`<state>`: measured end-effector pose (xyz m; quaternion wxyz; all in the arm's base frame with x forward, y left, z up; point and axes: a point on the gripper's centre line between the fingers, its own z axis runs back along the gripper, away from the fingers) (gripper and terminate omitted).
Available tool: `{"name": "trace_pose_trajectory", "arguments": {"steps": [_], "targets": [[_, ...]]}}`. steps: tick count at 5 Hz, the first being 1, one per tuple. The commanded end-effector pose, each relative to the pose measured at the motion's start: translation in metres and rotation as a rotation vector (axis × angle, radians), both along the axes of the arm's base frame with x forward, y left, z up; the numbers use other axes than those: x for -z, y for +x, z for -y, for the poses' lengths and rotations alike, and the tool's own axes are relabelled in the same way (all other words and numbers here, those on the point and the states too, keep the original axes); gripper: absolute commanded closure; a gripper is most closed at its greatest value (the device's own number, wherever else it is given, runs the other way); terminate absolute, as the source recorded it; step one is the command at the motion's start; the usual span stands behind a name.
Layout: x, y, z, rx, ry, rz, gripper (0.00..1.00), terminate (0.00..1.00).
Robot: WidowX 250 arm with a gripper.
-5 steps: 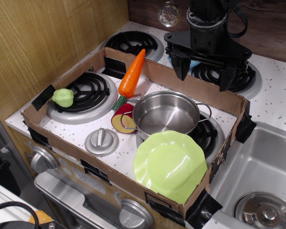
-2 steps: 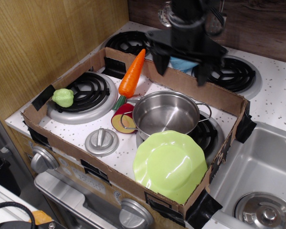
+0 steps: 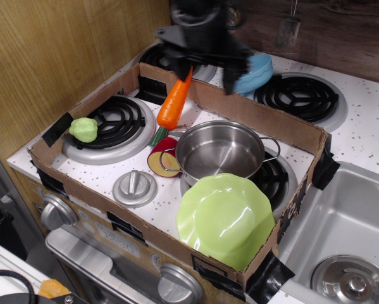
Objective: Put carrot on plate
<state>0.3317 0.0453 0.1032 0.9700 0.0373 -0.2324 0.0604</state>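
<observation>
A: Carrot [image 3: 173, 104] position relative to the gripper [image 3: 205, 64]?

B: It sits just below and left of the gripper, inside the cardboard box [image 3: 259, 118]. The gripper hovers over the box's back wall, blurred. Its left finger hangs close above the carrot's tip, and I cannot tell whether they touch.

A: Jaws?

B: Spread wide, one dark finger [image 3: 183, 68] on each side, nothing between them.

A: Which way does the carrot run?

B: Its long axis goes from near-left to far-right. The pointed orange tip leans up against the box's back wall, and the dark-green stem end is down by the steel pot [image 3: 219, 152], near a red and yellow disc [image 3: 161, 159].

A: And the plate [image 3: 226, 218]?

B: Lime green, tilted against the box's front wall, just in front of the pot and well apart from the carrot.

A: Any writing?

B: None I can read.

A: What else?

B: A pale-green toy vegetable [image 3: 83, 129] on the left burner and a blue bowl [image 3: 255, 72] behind the box.
</observation>
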Motion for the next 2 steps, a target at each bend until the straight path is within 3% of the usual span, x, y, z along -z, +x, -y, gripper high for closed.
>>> {"name": "trace_pose_trajectory", "arguments": {"steps": [1, 2], "targets": [[-0.0104, 0.0065, -0.0447, 0.007, 0.033, 0.098, 0.0, 0.0], [-0.005, 0.0143, -0.0495, 0.002, 0.02, 0.076, 0.0, 0.0]]}}
